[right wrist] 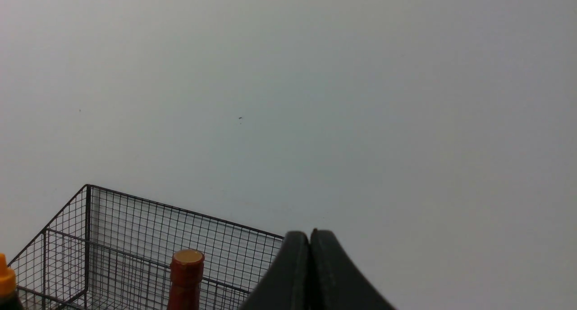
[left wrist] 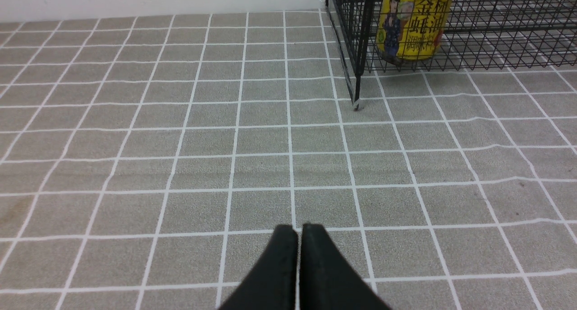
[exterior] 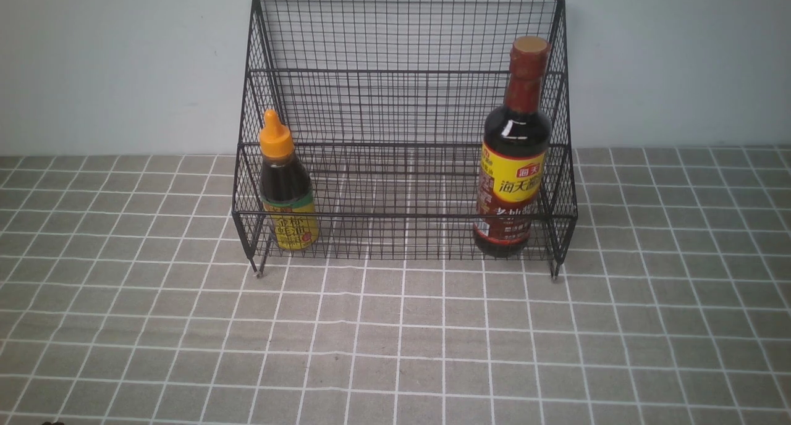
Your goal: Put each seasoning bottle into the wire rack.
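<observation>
Closed left end effector (left wrist: 299,231), wrist-view only.

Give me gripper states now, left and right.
Left gripper: closed, holding nothing, over bare tablecloth.
Right gripper: closed, holding nothing, raised toward the wall.

The rack (exterior: 405,128) is standing at the desk's (exterior: 395,351) far edge against the wall, its open front facing the near edge. Inside, the short bottle (exterior: 285,187) is blocking the front tier's left end and the tall bottle (exterior: 513,153) its right end, leaving the middle between them free. The desk is lying open from the rack's feet to the near edge and toward both side edges.
</observation>
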Controlling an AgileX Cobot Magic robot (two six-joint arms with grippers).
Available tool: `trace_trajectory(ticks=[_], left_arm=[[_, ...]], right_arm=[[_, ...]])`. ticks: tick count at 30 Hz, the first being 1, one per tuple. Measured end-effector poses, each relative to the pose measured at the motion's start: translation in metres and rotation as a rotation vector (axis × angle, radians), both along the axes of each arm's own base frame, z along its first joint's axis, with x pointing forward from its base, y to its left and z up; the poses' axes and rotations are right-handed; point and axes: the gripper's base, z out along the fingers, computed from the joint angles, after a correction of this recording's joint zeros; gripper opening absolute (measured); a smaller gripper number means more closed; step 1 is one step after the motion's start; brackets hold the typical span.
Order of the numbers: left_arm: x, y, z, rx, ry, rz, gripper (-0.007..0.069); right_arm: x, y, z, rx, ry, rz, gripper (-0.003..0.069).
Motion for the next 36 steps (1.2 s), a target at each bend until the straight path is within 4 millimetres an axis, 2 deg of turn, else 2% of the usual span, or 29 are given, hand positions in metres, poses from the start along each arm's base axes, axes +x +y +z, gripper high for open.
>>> trace_trajectory(ticks=[6, 12, 15, 17, 18, 22, 25, 26, 28, 36], left_arm=[[0.000, 0.000, 0.000, 0.000, 0.000, 0.000, -0.0007], [0.000, 0.000, 0.000, 0.000, 0.000, 0.000, -0.0007], [0.000, 0.000, 0.000, 0.000, 0.000, 0.000, -0.0007], [0.000, 0.000, 0.000, 0.000, 0.000, 0.000, -0.0007], [0.000, 0.000, 0.000, 0.000, 0.000, 0.000, -0.0007], [0.000, 0.000, 0.000, 0.000, 0.000, 0.000, -0.0007], [0.000, 0.000, 0.000, 0.000, 0.000, 0.000, -0.0007], [0.000, 0.000, 0.000, 0.000, 0.000, 0.000, -0.0007], [0.000, 0.000, 0.000, 0.000, 0.000, 0.000, -0.0007], [0.000, 0.000, 0.000, 0.000, -0.001, -0.002, -0.0007]], right_arm=[[0.001, 0.001, -0.009, -0.016, 0.044, 0.009, -0.0011], [-0.009, -0.007, -0.042, -0.020, 0.158, -0.082, -0.0011], [-0.016, -0.014, -0.075, 0.005, 0.218, -0.157, -0.0011], [-0.023, -0.018, -0.104, 0.035, 0.244, -0.191, -0.0011], [-0.024, -0.018, -0.107, 0.037, 0.245, -0.193, -0.0011], [-0.030, -0.021, -0.166, 0.071, 0.256, -0.235, -0.0011], [-0.022, -0.022, -0.212, 0.090, 0.355, -0.252, -0.0011], [-0.021, -0.022, -0.218, 0.091, 0.372, -0.254, -0.0011], [-0.018, -0.023, -0.244, 0.107, 0.446, -0.264, -0.0011], [-0.016, -0.023, -0.244, 0.167, 0.390, -0.261, -0.0011]])
